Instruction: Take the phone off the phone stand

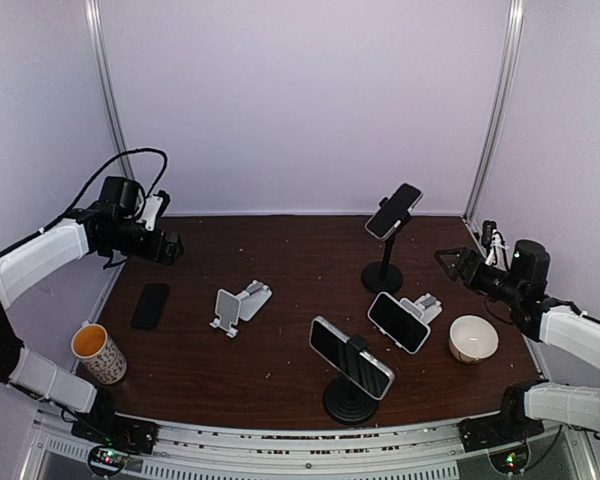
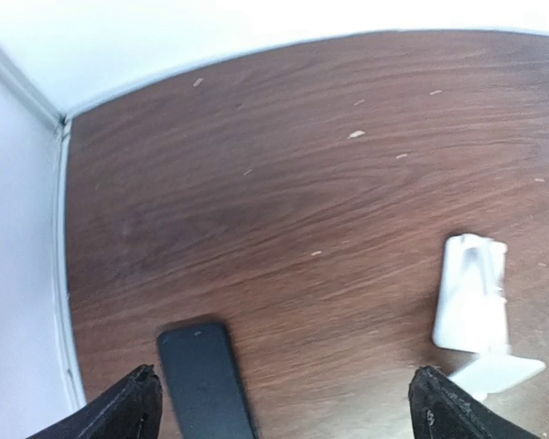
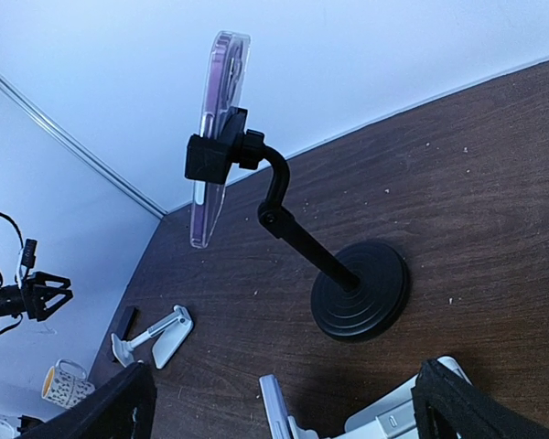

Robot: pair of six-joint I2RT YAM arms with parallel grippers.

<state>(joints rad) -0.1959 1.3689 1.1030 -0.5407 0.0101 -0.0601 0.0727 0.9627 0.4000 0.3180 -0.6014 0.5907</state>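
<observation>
Left gripper (image 1: 170, 248): held up over the left rear of the table (image 1: 280, 250), jaws spread wide with nothing between them.
Left wrist view: dark fingertips (image 2: 133, 412) sit at the two lower corners. Below them the black phone (image 2: 206, 380) lies flat on the wood, and the empty folding stand (image 2: 476, 306) is off to the right.
Right gripper (image 1: 446, 262): held up at the right edge of the table, pointing inward, jaws wide apart and empty.
Right wrist view: its fingertips (image 3: 467, 407) frame the tall stand (image 3: 361, 291) from the side. This shows the angled neck and the clamp holding the rear phone (image 3: 215, 137) nearly on edge, which the top view does not make clear.
Rear phone, top view: it is high on its clamp near the back wall, tilted, with the stand's round base on the table below it.
Middle phone (image 1: 398, 322): it leans on a white stand (image 1: 427, 305) just beside the bowl (image 1: 474, 338). The right wrist view catches only its top edge.
Near phone (image 1: 350, 357): it is clamped slantwise on a round-base stand (image 1: 351, 402) at the front centre, and only the top view shows it whole.
Black phone, top view: it lies flat near the left edge, apart from the folding stand, and rests on no stand.
Cup (image 1: 98, 352): it stands at the front left corner, and it also shows small and far off in the right wrist view.
</observation>
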